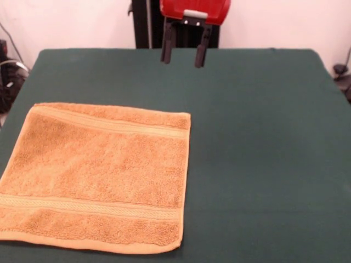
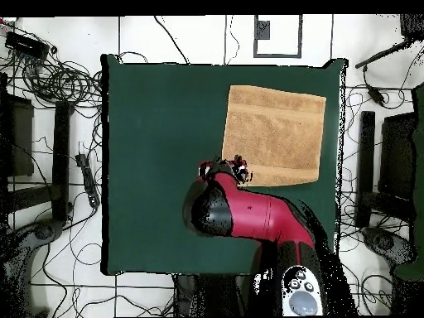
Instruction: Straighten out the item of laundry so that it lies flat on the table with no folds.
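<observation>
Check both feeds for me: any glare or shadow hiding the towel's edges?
Front view: even light, no glare; towel edges crisp against the table, open claw hanging clear of it. Overhead view: no glare either, but the arm covers the towel's nearest corner.

Orange towel (image 1: 98,175) — flat, green table (image 1: 263,153)
</observation>
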